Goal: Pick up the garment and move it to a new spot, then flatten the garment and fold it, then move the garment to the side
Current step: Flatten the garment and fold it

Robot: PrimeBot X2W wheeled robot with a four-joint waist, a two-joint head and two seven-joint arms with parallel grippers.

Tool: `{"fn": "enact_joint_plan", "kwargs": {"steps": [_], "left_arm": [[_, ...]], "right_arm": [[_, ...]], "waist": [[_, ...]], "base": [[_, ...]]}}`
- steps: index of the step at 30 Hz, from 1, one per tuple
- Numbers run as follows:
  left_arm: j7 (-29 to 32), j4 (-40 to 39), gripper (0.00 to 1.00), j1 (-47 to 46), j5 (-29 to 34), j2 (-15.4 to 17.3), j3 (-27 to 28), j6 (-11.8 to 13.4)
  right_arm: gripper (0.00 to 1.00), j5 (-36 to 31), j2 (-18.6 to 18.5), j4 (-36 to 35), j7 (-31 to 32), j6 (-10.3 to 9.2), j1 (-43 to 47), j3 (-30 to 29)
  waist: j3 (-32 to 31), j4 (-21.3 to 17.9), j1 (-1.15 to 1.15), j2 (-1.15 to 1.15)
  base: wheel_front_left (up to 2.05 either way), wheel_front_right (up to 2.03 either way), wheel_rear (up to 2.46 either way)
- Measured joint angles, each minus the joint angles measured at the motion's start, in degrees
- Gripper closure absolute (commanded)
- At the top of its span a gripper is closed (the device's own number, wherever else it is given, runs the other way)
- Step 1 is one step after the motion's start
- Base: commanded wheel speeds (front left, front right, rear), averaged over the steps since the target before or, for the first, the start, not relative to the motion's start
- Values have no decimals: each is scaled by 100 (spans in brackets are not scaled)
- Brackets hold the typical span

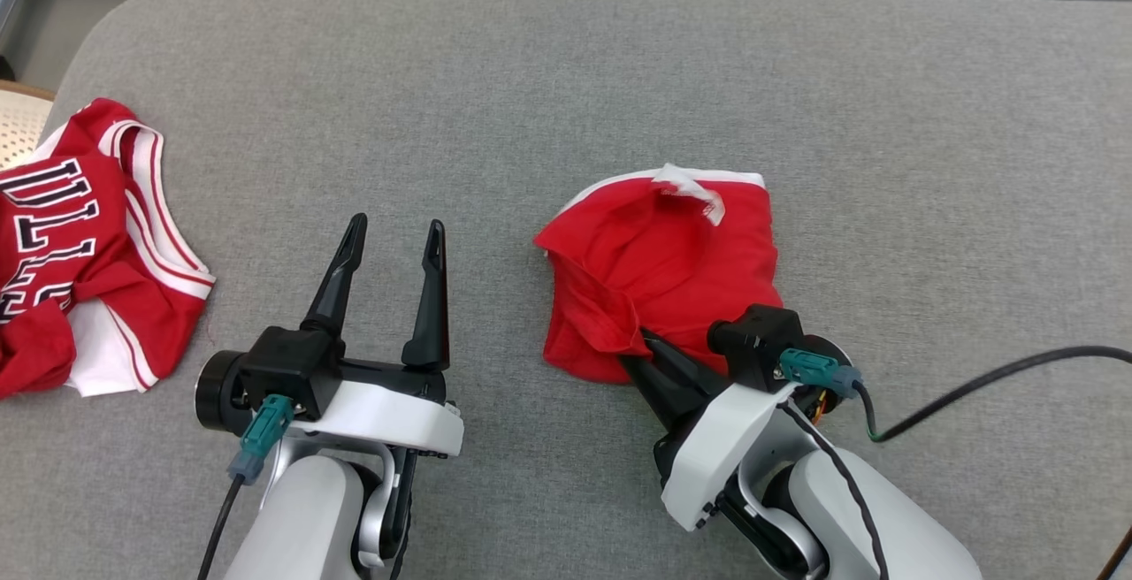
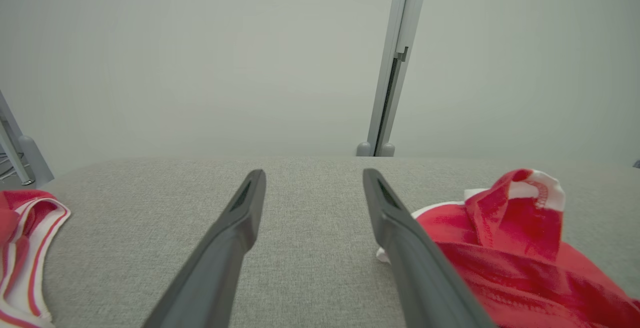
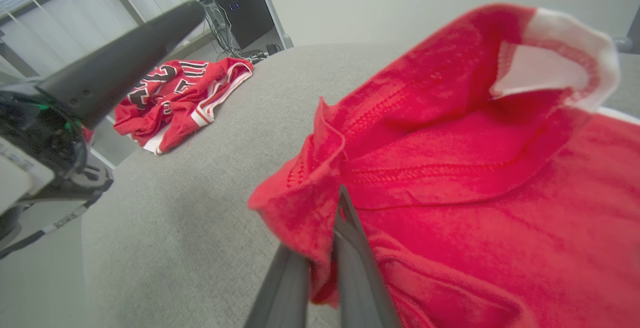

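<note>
The garment (image 1: pixel 668 270) is a crumpled red piece with white trim, lying right of centre on the grey padded surface (image 1: pixel 566 67). My right gripper (image 1: pixel 638 343) is shut on its near left edge. In the right wrist view, red cloth (image 3: pixel 450 168) is pinched between the fingers (image 3: pixel 350 263) and drapes over them. My left gripper (image 1: pixel 396 226) stands open over bare surface to the garment's left, holding nothing. In the left wrist view, the left gripper (image 2: pixel 314 175) frames grey fabric, with the garment (image 2: pixel 510 248) just beyond its right finger.
A second red jersey (image 1: pixel 80 253) with white stripes and black lettering lies bunched at the surface's left edge, also visible as jersey (image 3: pixel 175 93) and jersey (image 2: pixel 25 238). A black cable (image 1: pixel 990 377) trails from my right wrist across the right side.
</note>
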Motion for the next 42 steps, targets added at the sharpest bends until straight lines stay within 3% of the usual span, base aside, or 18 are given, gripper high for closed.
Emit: {"fn": "enact_joint_plan", "kwargs": {"steps": [4, 5, 7, 8, 9, 16, 19, 27, 34, 42], "left_arm": [[0, 2, 0, -3, -12, -19, -20, 1], [0, 1, 0, -3, -19, -22, -16, 2], [0, 2, 0, -3, -20, -26, -7, 5], [0, 1, 0, -3, -20, -30, 1, 10], [0, 2, 0, -3, -20, -30, 8, 10], [0, 35, 0, -3, 12, -35, 83, 11], [0, 62, 0, -3, 58, -19, 144, 18], [0, 27, 0, 133, 155, 107, 325, 53], [0, -4, 0, 351, 174, 232, 412, 77], [48, 43, 0, 650, 196, 378, 392, 68]], "right_arm": [[100, 116, 3, 367, -183, 0, -128, 85], [84, 148, 1, 425, -216, 0, -151, 113], [22, 192, -11, 495, -332, 0, -197, 138], [22, 216, -16, 513, -400, 0, -220, 138], [0, 227, -27, 512, -490, 0, -235, 146], [0, 326, -151, 105, -1169, 0, -326, 242], [0, 346, -297, -199, -1461, 0, -293, 29], [0, 74, -658, -764, -1622, 0, 437, -1572], [0, -409, -691, -1102, -1313, 0, 1352, -3055], [0, -737, -505, -1468, -888, 0, 2183, -3649]], "waist": [[47, 53, 0, 0], [50, 49, 0, 0], [45, 32, 0, 0], [39, 19, 0, 0], [34, 5, 0, 0], [-16, -98, 0, 0], [-81, -167, 0, 0], [-282, -388, 0, 0], [-482, -565, 0, 0], [-794, -697, 0, 0]], "base": [[0, 0, 0], [0, 0, 0], [0, 0, 0], [0, 0, 0], [0, 0, 0], [0, 0, 0], [0, 0, 0], [0, 0, 0], [0, 0, 0], [0, 0, 0]]}}
